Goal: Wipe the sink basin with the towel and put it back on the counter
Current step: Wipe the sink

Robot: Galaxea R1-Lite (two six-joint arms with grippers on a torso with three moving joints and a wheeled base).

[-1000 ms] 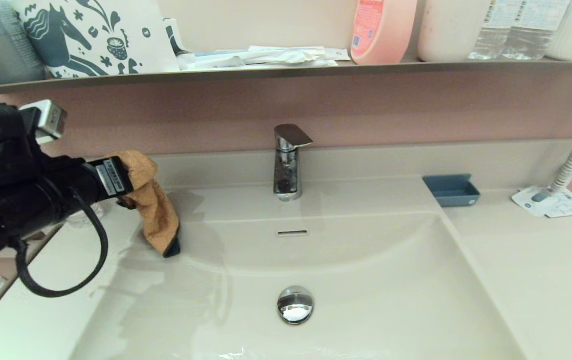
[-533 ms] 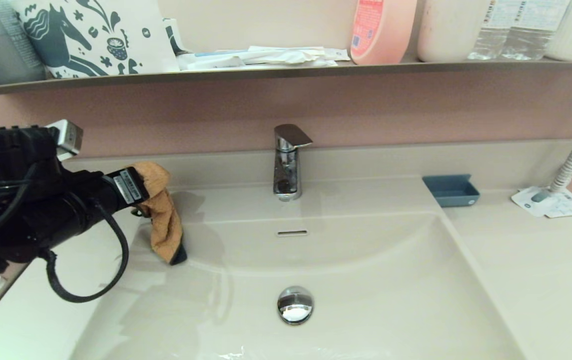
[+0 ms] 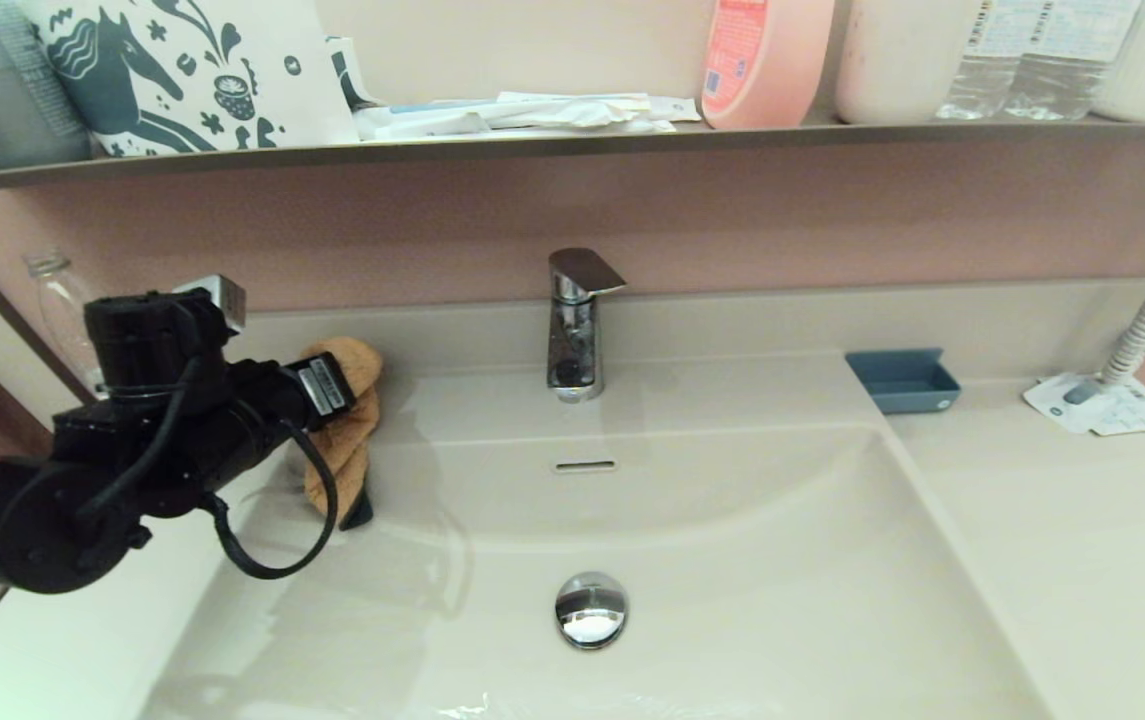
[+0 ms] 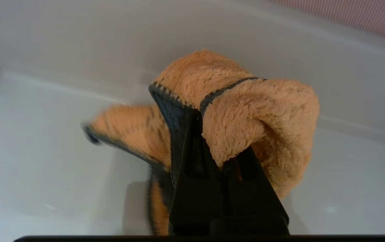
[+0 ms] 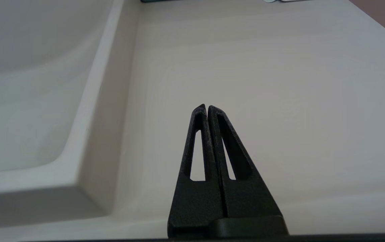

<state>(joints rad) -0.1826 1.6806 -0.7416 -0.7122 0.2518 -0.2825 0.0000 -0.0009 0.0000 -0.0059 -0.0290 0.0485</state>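
jaws of the left gripper (image 4: 212,134) stay clamped on the fluffy yellow-orange terry towel (image 3: 344,432), which has dropped in a second to the cream-white sink basin (image 3: 732,560)'s far-left corner, likely starting the wipe. right gripper (image 5: 207,108), jaws closed and empty, hovers over the right-hand cream desk (image 5: 263,84).

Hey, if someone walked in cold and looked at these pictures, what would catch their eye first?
The orange towel stands out, pinched in the left gripper at the back-left corner of the sink basin, its lower end hanging over the basin. Next come the chrome tap at the back centre and the round drain plug on the basin floor. The right gripper hangs shut over the bare counter to the right.
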